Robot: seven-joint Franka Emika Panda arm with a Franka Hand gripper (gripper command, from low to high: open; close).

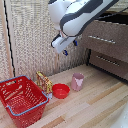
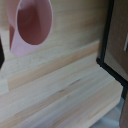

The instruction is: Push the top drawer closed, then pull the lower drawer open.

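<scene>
Light wood tabletop (image 1: 95, 107) w/ red basket (image 1: 22, 100), yellow pkg (image 1: 44, 81), red bowl (image 1: 61, 91), pink cup (image 1: 77, 81).

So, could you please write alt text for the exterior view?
A white robot arm's gripper hangs beside the top drawer, which stands open above the lower drawer. On the wooden floor are a red basket, red bowl and pink cup.

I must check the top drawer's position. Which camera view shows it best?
The exterior view: the top drawer appears with its front and silver handle, standing out. The wrist view shows a dark edge, perhaps the cabinet.
</scene>
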